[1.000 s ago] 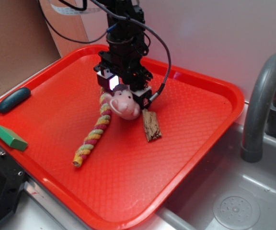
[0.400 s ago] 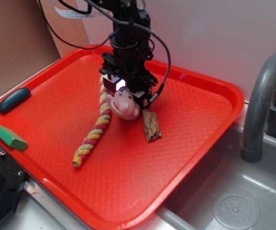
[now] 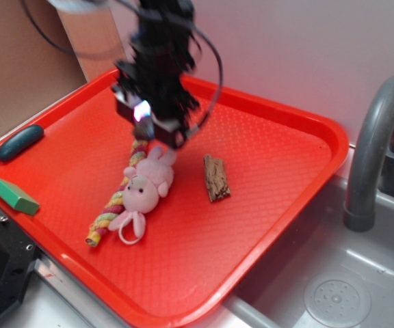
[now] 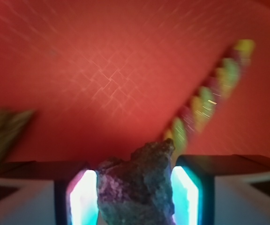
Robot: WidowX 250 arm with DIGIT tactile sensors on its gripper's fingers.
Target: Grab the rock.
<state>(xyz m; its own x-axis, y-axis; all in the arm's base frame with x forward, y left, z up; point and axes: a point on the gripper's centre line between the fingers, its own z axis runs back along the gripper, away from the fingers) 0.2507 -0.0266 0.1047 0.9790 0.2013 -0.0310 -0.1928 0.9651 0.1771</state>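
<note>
- No text, label, brand, number or sign can be read in either view.
- The exterior view is motion-blurred around the arm, upper left of centre.
- The wrist view is blurred throughout.

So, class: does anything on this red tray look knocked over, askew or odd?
The pink plush lies flat, sprawled partly over the striped rope. The gripper holds the rock clear of the tray. The wrist view is motion-blurred.
</note>
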